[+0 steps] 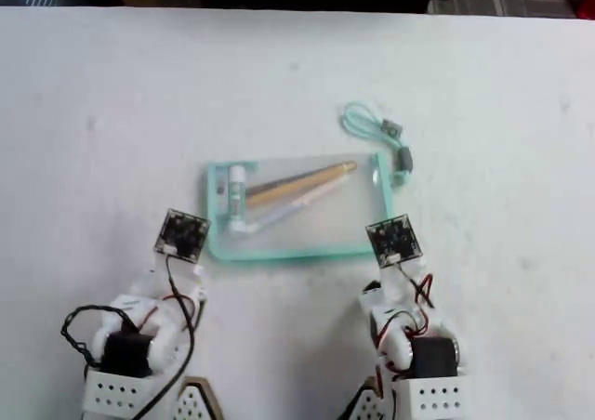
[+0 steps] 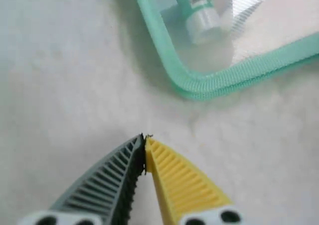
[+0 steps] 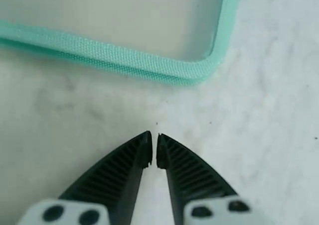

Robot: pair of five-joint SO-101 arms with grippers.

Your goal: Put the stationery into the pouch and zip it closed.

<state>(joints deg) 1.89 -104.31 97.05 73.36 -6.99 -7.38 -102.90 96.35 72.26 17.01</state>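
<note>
Left gripper (image 2: 145,140) and right gripper (image 3: 154,138) both sit pinched together, empty, just beside the pouch (image 1: 288,252). Risk: the unpinned pouch slides or bunches once its zipper pull (image 1: 402,158) is tugged.

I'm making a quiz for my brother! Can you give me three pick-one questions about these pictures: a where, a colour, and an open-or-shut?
1. Where is the stationery? A) on the floor B) inside the pouch C) in a gripper
2. What colour is the pouch's edge? A) red B) black C) teal
3. How is the left gripper? A) shut, empty B) wide open C) holding a pen
Answers: 1 B, it lies behind the clear wall; 2 C, the woven rim is teal; 3 A, its fingertips meet with nothing between.
</note>
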